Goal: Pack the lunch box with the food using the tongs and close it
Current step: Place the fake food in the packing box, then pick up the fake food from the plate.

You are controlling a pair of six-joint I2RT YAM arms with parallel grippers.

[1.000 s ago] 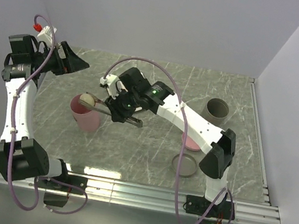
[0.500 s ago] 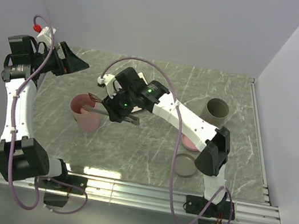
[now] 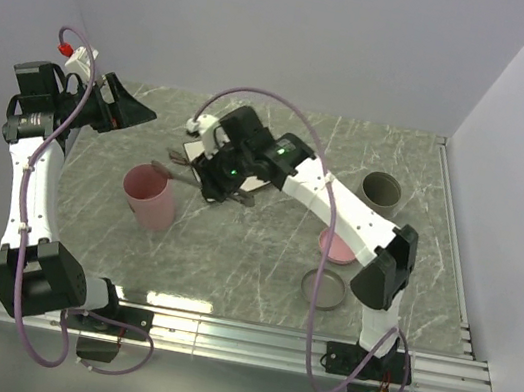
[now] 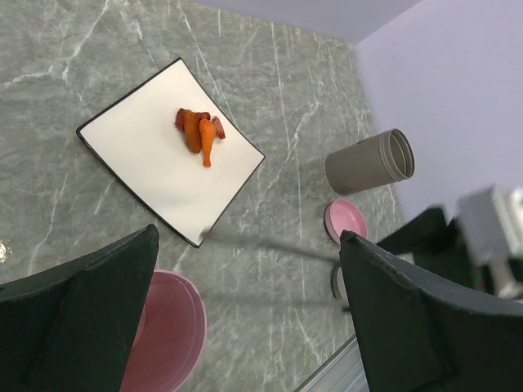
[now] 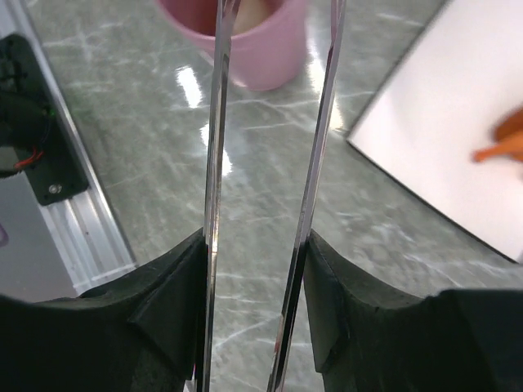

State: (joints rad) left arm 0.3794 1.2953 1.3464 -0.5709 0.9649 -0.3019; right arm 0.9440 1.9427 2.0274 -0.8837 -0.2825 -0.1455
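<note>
Your right gripper (image 5: 257, 278) is clenching the tongs (image 5: 216, 163) in its jaws, leaving the tips free to pinch. Orange pieces (image 4: 198, 133) are waiting on the white plate (image 4: 139, 163). Your left gripper (image 4: 247, 269) is hanging released.

Marble tabletop (image 3: 232, 252). Grey cup (image 3: 381, 190) stands upright at 2 o'clock; grey ring (image 3: 321, 308) lies flat at 5 o'clock; white square plate (image 4: 139, 155) at 10 o'clock.
</note>
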